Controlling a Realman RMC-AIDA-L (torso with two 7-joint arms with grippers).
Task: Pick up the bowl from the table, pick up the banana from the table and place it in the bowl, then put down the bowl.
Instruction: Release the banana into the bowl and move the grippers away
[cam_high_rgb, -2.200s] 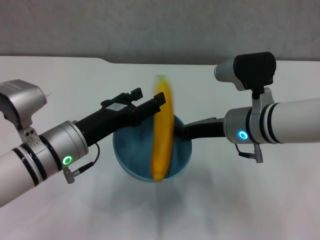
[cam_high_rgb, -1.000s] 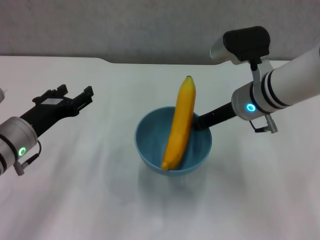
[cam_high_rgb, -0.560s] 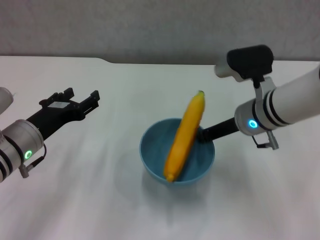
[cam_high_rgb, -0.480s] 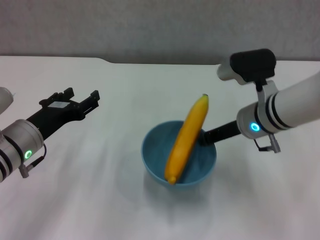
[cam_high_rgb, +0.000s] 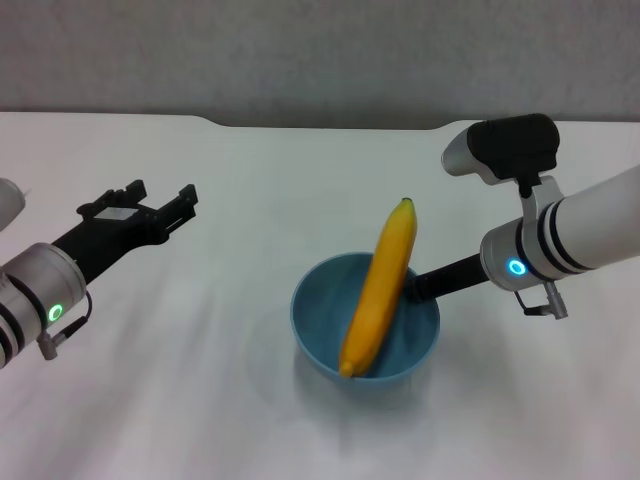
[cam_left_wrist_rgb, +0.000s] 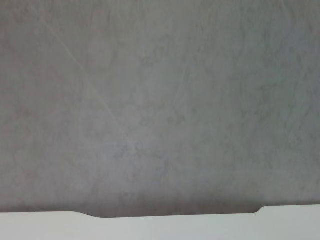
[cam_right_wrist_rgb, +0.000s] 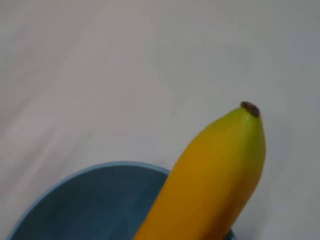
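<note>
Lower bowl (cam_high_rgb: 365, 325), right gripper (cam_high_rgb: 418, 285) half-hidden

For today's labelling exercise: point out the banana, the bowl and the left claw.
banana (cam_high_rgb: 379, 291), head view, middle of its yellow body.
bowl (cam_high_rgb: 309, 325), head view, left part of its blue rim.
left claw (cam_high_rgb: 160, 198), head view, midway between its open fingertips.

Bowl (cam_high_rgb: 365, 330): light blue, round, deep, upright on the white counter (cam_high_rgb: 200, 400).
Banana (cam_high_rgb: 378, 288): yellow-orange, propped steeply in the bowl, lower end inside, dark tip jutting above the far rim.
</note>
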